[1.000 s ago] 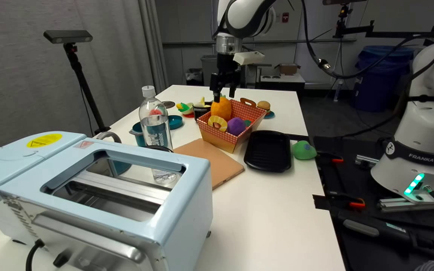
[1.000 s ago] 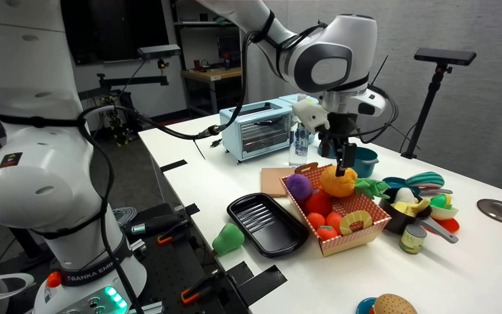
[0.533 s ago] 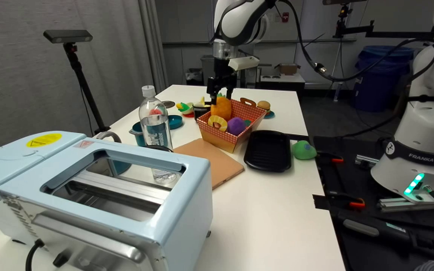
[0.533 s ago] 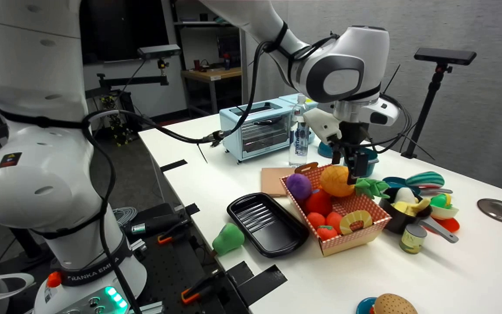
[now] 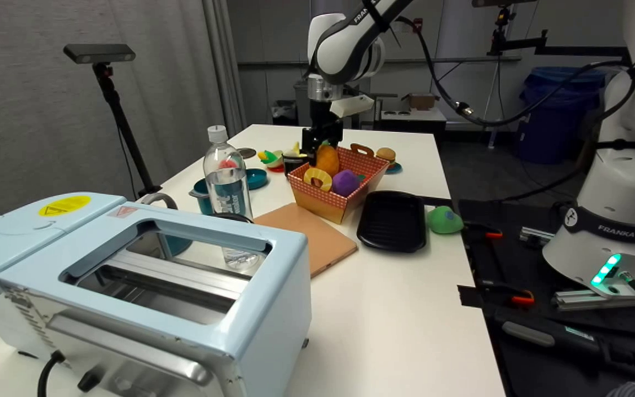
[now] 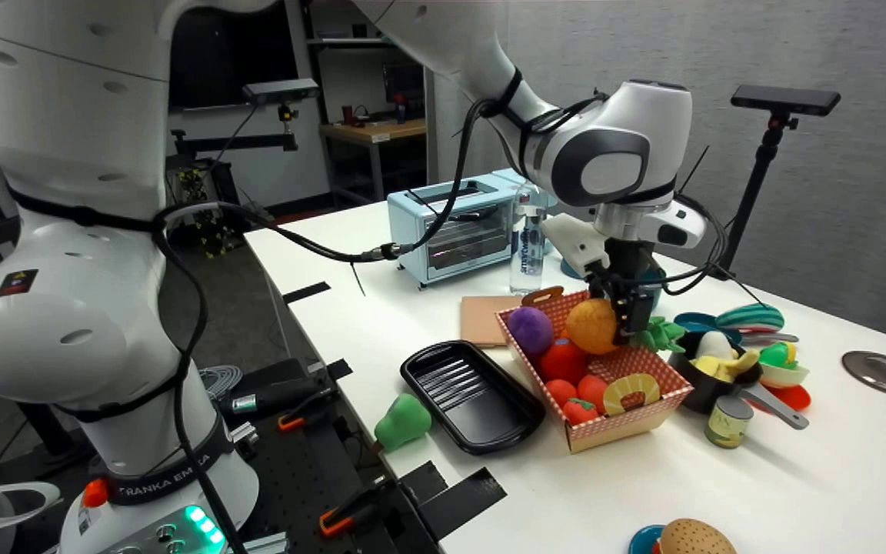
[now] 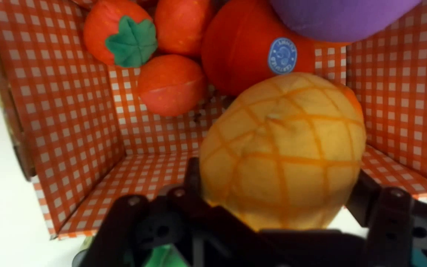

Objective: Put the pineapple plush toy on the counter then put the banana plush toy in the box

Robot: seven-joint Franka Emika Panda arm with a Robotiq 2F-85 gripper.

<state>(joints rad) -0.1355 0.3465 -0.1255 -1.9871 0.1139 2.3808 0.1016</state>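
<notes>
Pineapple plush toy (image 7: 284, 148) sits in the gingham-lined box (image 6: 620, 428), jaws straddling it, one each side; can't tell if clamped. Purple plush (image 6: 530, 329) near it. Banana plush toy (image 6: 724, 368) in black saucepan (image 6: 698, 391), beside the box on worktop (image 6: 835, 469). Ridged dish (image 6: 481, 408) opposite.

"FRANKA EMIKA" stands on the base band (image 5: 619, 225); "smartwater" on the clear water bottle (image 6: 527, 246); a warning triangle (image 5: 60, 208) on the toaster oven (image 5: 141, 313); the red plush's (image 7: 235, 48) label (image 7: 282, 55) is blurred.

Box (image 6: 620, 425) and black dish (image 6: 477, 396) on counter (image 6: 812, 477)
</notes>
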